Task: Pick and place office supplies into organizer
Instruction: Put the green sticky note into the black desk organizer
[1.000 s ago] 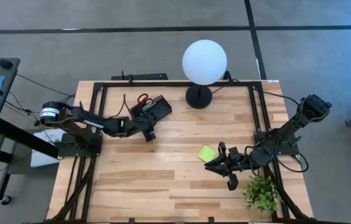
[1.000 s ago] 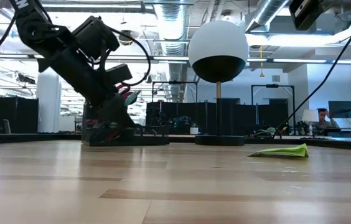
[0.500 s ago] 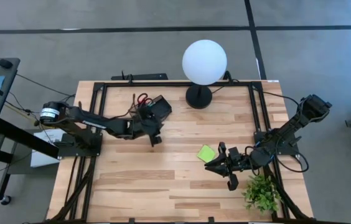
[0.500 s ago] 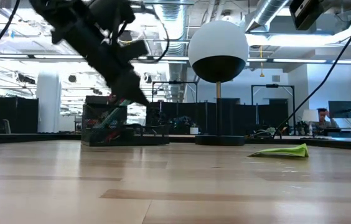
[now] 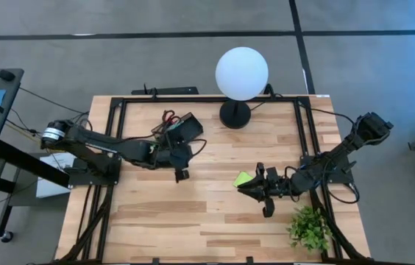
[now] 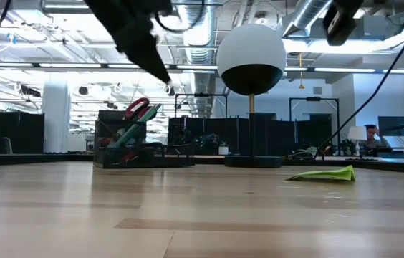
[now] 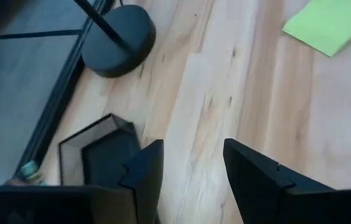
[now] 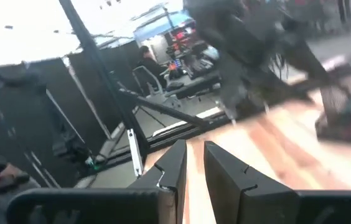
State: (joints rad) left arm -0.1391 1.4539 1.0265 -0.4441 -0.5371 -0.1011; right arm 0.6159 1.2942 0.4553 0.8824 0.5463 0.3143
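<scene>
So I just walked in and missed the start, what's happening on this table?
A two-armed robot is tidying office supplies into the black organizer, which holds red scissors and pens. The left gripper hangs open and empty beside the organizer. The right gripper is well above the level of the green sticky-note pad, which lies on the table.

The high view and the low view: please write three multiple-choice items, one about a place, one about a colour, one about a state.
1. Where does the sticky-note pad lie?
A. inside the organizer
B. on the table, well below the right tool
C. under the lamp

2. What colour are the scissors' handles?
A. red
B. blue
C. yellow

3. What state is the left tool in?
A. shut on a pen
B. open and empty
C. shut on the pad

Answers:
1. B, the pad is on bare wood well below the right tool.
2. A, red loops rise from the organizer.
3. B, wood shows between its fingers.
</scene>
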